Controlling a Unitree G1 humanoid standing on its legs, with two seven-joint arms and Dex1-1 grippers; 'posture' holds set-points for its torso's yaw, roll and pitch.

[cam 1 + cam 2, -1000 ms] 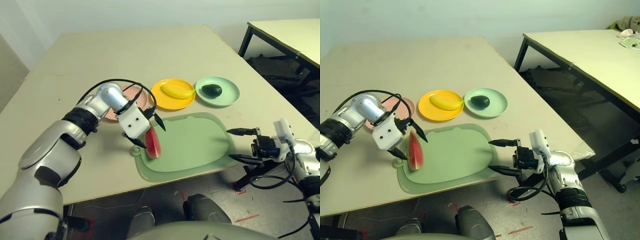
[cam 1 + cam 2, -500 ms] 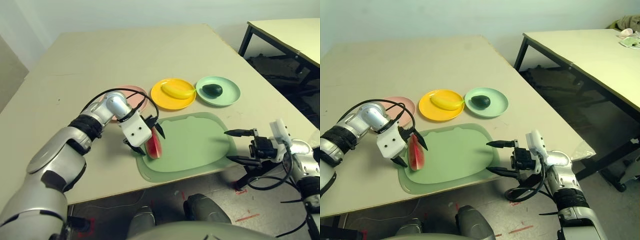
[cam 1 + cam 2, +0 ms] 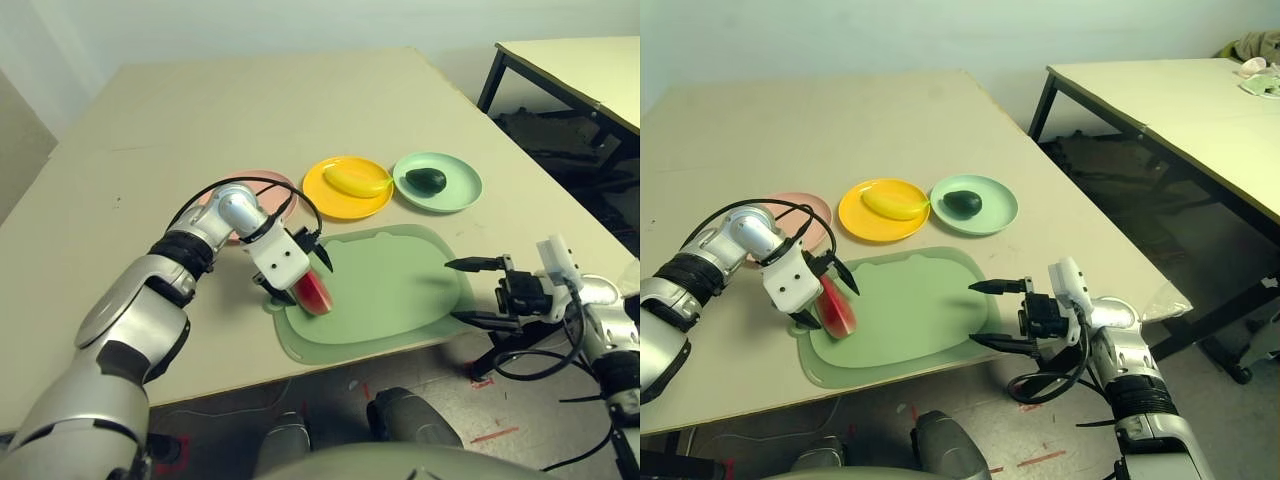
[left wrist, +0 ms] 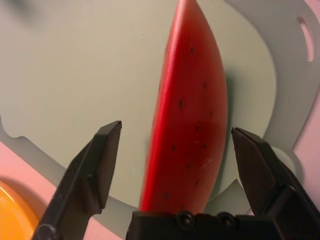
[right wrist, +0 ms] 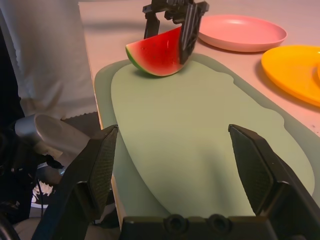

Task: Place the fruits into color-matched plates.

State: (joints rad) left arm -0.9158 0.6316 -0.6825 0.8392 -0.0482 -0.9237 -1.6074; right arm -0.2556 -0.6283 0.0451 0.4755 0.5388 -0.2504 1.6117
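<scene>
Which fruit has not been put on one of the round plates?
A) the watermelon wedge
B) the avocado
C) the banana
A: the watermelon wedge rests on the green mat between the left gripper's open fingers, while the banana lies on the yellow plate and the avocado on the mint green one.

No readable text, label, brand, number or sign anywhere. Only red marks on the floor, near side, below the table edge [image 3: 494, 437], too plain to read as letters or digits; nothing legible on plates, mat, fruits or arms either.
</scene>
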